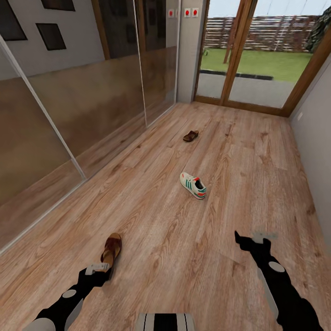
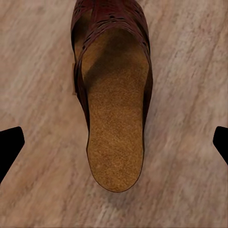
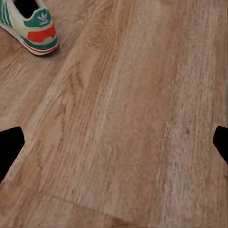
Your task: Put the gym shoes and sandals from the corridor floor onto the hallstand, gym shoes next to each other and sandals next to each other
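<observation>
- sandal (image 1: 111,248) at lower left of the head view, lying on the wood floor (image 1: 184,239) just above the left gripper (image 1: 99,269); in the left wrist view the same sandal (image 2: 114,118) lies lengthwise between the wide-spread fingertips (image 2: 9,145), heel end nearest.
- left gripper stands wide and holds nothing. to do the pickup well, i would lower it straight so the fingers straddle the sole at mid-length, then close across the narrow width, not along the length.
- risk as i judge it: the thin flat sole may slip if only the rim is pinched, so the fingers should reach down to the floor first.
- sneaker (image 1: 193,185) in the middle of the head view, well apart from both grippers; its heel shows at upper left of the right wrist view (image 3: 33,28).
- second sandal (image 1: 191,136) further up, centre, near the glass door.
- right gripper (image 1: 250,241) at lower right, over bare planks; its tips (image 3: 9,145) are wide apart, holding nothing.
</observation>
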`<state>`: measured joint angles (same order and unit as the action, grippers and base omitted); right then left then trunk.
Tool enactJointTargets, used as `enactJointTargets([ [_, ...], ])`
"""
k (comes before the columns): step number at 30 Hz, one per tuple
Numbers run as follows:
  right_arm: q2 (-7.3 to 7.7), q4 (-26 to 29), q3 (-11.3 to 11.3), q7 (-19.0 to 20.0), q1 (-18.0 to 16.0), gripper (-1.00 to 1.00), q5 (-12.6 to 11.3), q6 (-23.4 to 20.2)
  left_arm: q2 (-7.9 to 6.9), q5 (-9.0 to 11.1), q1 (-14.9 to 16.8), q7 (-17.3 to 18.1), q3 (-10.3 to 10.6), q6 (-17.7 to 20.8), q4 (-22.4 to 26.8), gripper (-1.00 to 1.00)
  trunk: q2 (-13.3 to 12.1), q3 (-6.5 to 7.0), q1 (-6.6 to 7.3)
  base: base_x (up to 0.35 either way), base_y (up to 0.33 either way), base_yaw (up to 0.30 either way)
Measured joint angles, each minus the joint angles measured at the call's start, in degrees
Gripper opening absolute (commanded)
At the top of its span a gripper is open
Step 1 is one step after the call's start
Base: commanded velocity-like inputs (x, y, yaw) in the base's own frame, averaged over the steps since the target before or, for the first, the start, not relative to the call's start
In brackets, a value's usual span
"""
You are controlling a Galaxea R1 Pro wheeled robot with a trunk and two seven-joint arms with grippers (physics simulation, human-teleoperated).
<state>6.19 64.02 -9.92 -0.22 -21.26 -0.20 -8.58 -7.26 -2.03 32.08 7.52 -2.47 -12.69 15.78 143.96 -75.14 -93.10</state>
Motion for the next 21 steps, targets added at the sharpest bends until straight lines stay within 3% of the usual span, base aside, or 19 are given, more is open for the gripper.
enactJointTargets([
  [10,-0.30,9.96,0.10,-0.04,0.01,1.00,-0.11,-6.09,-0.11,-0.04,0.29,0.01,-0.06,-0.04,0.00,1.00,0.01,-0.22,-0.03,0.000,0.000,0.000],
  [21,-0.49,10.82,0.86,0.00,0.01,1.00,-0.14,-7.06,-0.52,-0.01,0.32,0.01,-0.06,-0.03,0.00,1.00,0.16,-2.66,-0.31,0.000,0.000,0.000],
])
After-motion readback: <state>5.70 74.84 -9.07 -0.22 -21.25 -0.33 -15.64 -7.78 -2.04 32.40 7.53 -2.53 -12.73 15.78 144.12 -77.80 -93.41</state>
